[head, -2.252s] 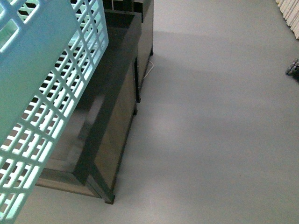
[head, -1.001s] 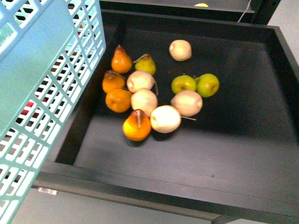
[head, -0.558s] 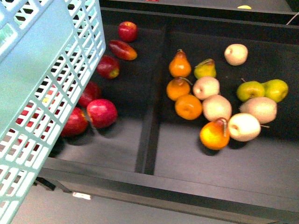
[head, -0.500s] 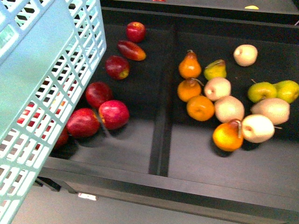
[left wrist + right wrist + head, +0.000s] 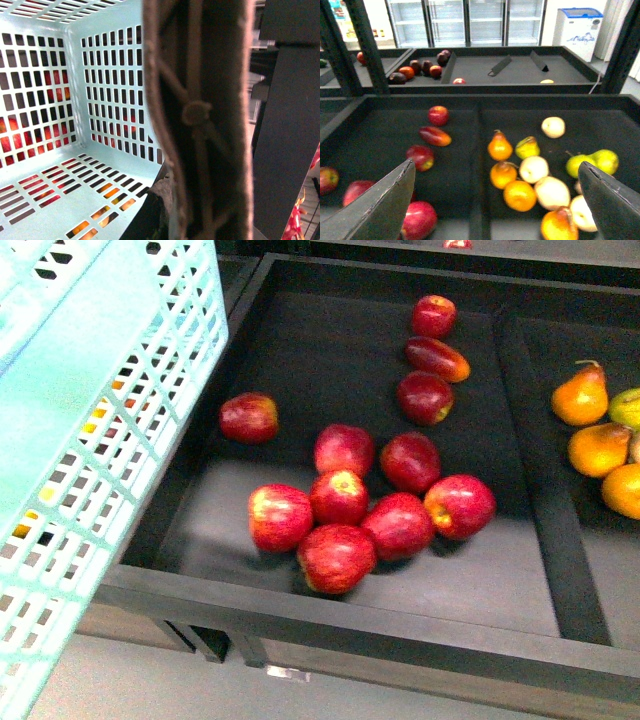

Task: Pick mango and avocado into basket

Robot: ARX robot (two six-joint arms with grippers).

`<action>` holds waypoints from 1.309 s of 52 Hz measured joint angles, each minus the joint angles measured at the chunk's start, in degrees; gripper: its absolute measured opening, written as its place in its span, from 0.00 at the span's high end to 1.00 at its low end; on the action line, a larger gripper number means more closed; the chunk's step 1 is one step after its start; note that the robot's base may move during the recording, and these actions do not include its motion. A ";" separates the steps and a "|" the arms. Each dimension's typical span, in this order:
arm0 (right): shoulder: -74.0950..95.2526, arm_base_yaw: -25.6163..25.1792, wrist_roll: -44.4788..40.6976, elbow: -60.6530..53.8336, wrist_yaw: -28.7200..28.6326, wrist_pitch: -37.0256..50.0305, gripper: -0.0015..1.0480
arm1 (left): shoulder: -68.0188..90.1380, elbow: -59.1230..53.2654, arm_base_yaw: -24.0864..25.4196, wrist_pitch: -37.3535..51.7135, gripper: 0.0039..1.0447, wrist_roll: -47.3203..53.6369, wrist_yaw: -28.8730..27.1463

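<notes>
Apples (image 5: 340, 495) are now seen at the centre of the front view. Half a second ago they lay at the left, and most of the pale and green fruit seen then has passed out of the frame. Glossy, round and red, they are clustered in a matte black bin (image 5: 400, 625). An elongated red-and-orange mango (image 5: 437, 358) lies among the farther ones. Beyond a raised divider (image 5: 535, 490), orange pears (image 5: 598, 448) are cut by the right edge. The basket (image 5: 100, 440), of mint-green plastic with slotted sides, is held tilted at the left as before.

From the left wrist, the basket's gridded walls (image 5: 115, 100) and bottom are seen from inside, with nothing in it. A blurred brown ribbed handle (image 5: 200, 115) fills the foreground. Whether the left claw is closed on it cannot be told.

From the right wrist, the right claw (image 5: 497, 200) is spread wide and holds nothing, its dark grey fingers (image 5: 385, 200) wedge-shaped. Below it both compartments are seen. Glass-door refrigerators (image 5: 470, 22) stand behind.
</notes>
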 joint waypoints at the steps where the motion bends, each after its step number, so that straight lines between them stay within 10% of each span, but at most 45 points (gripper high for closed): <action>1: 0.04 0.00 -0.02 0.00 0.24 0.00 0.08 | 0.00 0.00 0.02 0.00 0.96 -0.02 0.00; 68: 0.02 -0.07 -0.04 0.00 -0.15 0.00 0.08 | 1.42 2.25 0.81 -6.03 0.96 6.12 1.31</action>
